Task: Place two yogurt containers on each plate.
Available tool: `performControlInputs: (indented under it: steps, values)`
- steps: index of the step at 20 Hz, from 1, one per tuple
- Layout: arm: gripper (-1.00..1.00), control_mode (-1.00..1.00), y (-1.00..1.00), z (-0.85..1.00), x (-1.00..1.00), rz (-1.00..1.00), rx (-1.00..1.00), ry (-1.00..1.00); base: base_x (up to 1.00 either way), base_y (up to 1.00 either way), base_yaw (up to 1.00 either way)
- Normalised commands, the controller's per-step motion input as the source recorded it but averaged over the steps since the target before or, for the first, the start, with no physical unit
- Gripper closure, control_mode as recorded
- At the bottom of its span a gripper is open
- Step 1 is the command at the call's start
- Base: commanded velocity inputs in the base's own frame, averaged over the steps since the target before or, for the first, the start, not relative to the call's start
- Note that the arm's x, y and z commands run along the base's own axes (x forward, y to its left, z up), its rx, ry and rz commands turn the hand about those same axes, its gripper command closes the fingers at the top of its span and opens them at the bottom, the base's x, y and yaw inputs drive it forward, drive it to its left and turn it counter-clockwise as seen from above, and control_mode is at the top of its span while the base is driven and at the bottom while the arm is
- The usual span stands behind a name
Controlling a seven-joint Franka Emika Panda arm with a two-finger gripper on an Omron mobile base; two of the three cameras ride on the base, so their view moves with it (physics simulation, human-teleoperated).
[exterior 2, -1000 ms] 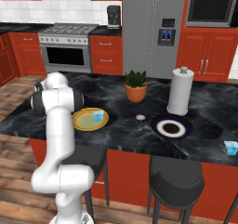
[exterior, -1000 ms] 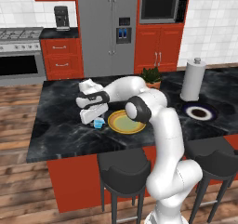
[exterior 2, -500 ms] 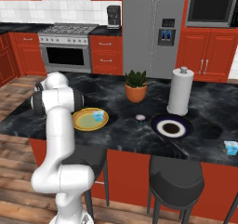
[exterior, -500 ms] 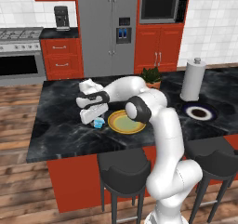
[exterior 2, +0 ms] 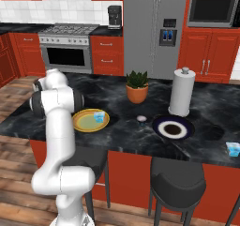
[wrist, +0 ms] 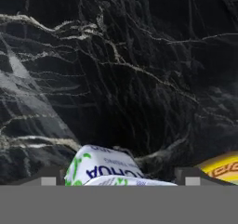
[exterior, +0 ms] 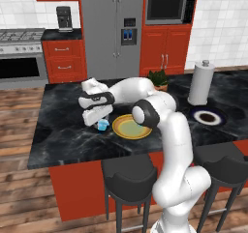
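Fingers (wrist: 118,179) hold a yogurt container (exterior: 102,125) just above the black marble table (exterior: 63,140).
The cup hangs just left of the yellow plate (exterior: 131,126). Another container (exterior 2: 98,116) rests on that plate; the navy plate (exterior 2: 172,127) lies well apart.

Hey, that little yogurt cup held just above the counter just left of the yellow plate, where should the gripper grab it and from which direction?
Grip the yogurt cup across its side walls, coming straight down from above. It is held just above the counter beside the yellow plate, not on it, and it looks small enough to fit between the fingers. The gripper sits right over it, fingertips either side.
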Motion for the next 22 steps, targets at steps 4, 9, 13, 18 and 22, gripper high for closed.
performControlInputs:
  steps: [4,9,13,18,22]
  values:
    - [1.0,-1.0,-0.1,0.63,-0.29,0.0,0.0,-0.04,0.0,0.0,0.0]
    - [1.0,-1.0,-0.4,0.27,-0.35,0.0,0.0,-0.02,0.0,0.0,0.0]
    - [1.0,-1.0,-0.61,0.0,-0.26,-0.03,0.0,-0.01,0.0,0.0,0.0]
    - [1.0,-1.0,-0.55,-0.01,-0.16,-0.05,0.0,0.0,0.0,0.0,0.0]
    - [1.0,-1.0,-0.45,-0.05,0.0,-0.04,0.0,0.0,0.0,0.0,0.0]
